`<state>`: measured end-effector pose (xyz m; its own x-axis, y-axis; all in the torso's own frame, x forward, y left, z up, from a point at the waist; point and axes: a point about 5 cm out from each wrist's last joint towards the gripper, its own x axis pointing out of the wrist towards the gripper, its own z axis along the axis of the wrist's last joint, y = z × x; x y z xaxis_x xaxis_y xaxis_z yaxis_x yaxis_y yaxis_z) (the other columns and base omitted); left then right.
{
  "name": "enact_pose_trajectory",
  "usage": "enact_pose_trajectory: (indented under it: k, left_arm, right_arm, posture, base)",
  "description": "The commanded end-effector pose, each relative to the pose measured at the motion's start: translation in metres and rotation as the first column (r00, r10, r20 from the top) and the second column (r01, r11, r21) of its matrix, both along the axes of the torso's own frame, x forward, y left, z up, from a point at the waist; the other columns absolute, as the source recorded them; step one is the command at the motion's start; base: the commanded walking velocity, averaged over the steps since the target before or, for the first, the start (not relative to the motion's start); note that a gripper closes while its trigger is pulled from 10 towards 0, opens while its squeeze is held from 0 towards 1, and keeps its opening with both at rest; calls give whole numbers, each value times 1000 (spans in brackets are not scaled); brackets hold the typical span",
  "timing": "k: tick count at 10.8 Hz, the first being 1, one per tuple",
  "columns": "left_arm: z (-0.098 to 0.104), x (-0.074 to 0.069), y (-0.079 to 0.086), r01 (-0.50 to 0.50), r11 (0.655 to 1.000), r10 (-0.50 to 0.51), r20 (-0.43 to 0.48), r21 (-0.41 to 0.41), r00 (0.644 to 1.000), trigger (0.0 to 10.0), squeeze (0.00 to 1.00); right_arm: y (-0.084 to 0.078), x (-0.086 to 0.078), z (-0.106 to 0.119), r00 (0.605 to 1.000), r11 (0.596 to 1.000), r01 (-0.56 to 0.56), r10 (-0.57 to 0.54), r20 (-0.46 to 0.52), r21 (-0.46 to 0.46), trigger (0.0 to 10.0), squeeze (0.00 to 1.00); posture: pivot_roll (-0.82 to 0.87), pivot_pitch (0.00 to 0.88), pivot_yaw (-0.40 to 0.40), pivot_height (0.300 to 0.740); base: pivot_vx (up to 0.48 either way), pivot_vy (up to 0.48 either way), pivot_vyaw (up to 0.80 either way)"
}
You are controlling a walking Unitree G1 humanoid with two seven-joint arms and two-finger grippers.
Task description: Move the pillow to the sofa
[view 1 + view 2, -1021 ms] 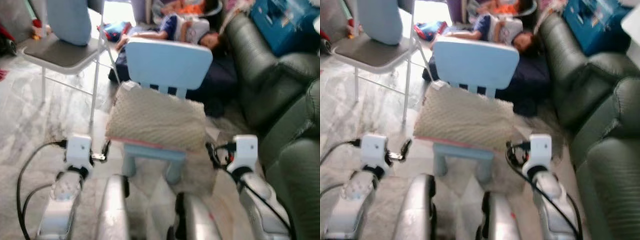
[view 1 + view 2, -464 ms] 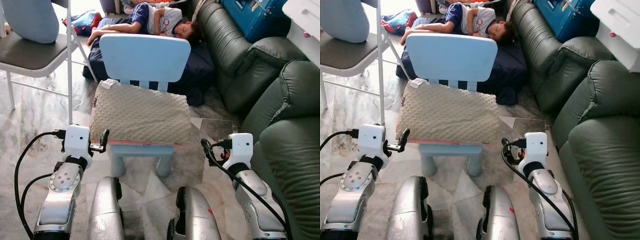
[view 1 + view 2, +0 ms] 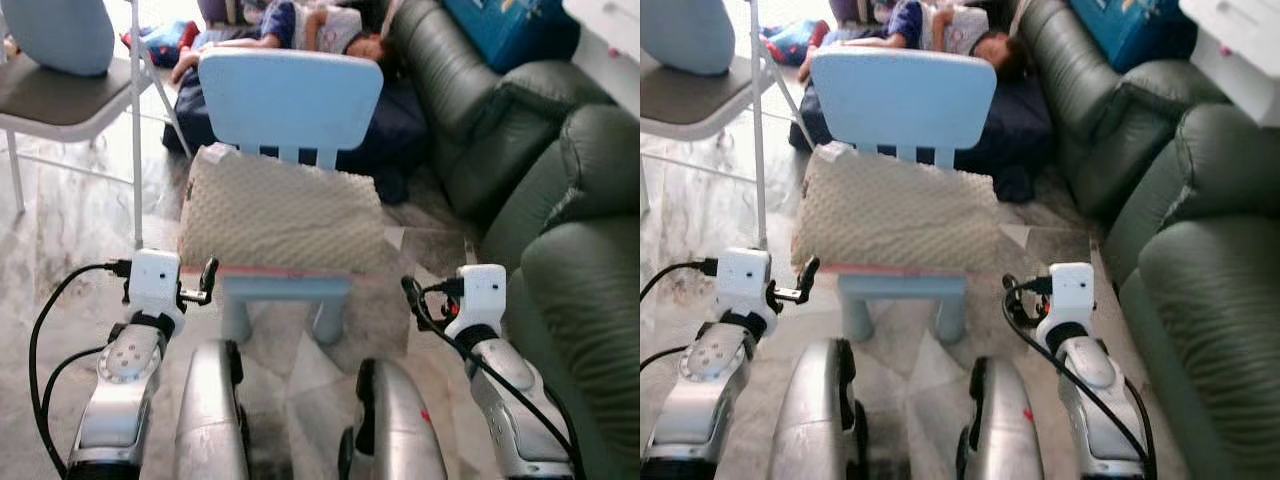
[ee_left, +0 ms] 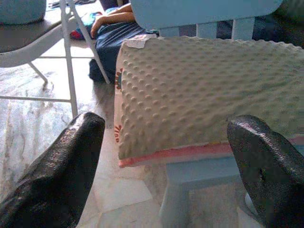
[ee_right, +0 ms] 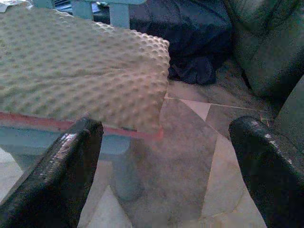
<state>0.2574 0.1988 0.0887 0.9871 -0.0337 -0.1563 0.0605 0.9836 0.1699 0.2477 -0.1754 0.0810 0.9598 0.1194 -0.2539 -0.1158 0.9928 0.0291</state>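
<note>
A beige dimpled pillow (image 3: pixel 283 215) with a pink edge lies on the seat of a small light-blue child's chair (image 3: pixel 290 100) straight ahead. The dark green leather sofa (image 3: pixel 590 290) runs along my right side. My left gripper (image 4: pixel 166 126) is open, held low before the pillow's left front corner, apart from it. My right gripper (image 5: pixel 164 126) is open too, off the pillow's right front corner (image 5: pixel 156 71), with floor beneath it. In the left eye view both wrists (image 3: pixel 155 285) (image 3: pixel 480 295) flank the chair's front edge.
A person (image 3: pixel 300 25) lies on a dark blue mat (image 3: pixel 400 130) on the floor behind the small chair. A grey folding chair (image 3: pixel 60 95) with a blue cushion stands at the left. A blue box (image 3: pixel 500 25) rests on the sofa. The floor is marble.
The camera has shifted and the earlier blur has partly cleared; chair and pillow now sit a little further left. Both arms have moved a little beside the chair, fingers still apart.
</note>
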Motion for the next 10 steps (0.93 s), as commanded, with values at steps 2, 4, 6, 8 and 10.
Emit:
enact_pose_trajectory:
  k: [2,4,6,8,10]
  left_arm:
    - [-4,0,-2,1,1000,-1,-14,4,1000,10000,0]
    - [-4,1,-2,3,1000,-3,-15,3,1000,10000,0]
    - [-4,1,-3,3,1000,-3,-16,1,1000,10000,0]
    - [-6,2,-6,12,1000,-12,-20,-2,1000,10000,0]
    - [-7,3,-9,29,1000,-29,-26,-4,999,10000,0]
  right_arm:
    - [0,-1,-1,1000,1000,-13,13,1,-10,10000,0]
    - [0,-1,-1,1000,1000,-9,9,1,-5,10000,0]
    - [-1,-1,-1,1000,1000,-9,9,-2,-7,10000,0]
    - [-2,0,-2,1000,1000,-3,3,-5,-17,10000,0]
    - [-3,1,-5,999,1000,15,-15,-30,-13,10000,0]
  posture:
    - [-23,152,-87,563]
    - [-25,153,-87,563]
    - [-24,154,-89,563]
    - [-23,149,-90,563]
    - [-22,149,-91,563]
  base:
    - [337,0,597]
    - [351,0,338]
    - [354,0,0]
    - [352,0,0]
    - [135,0,-400]
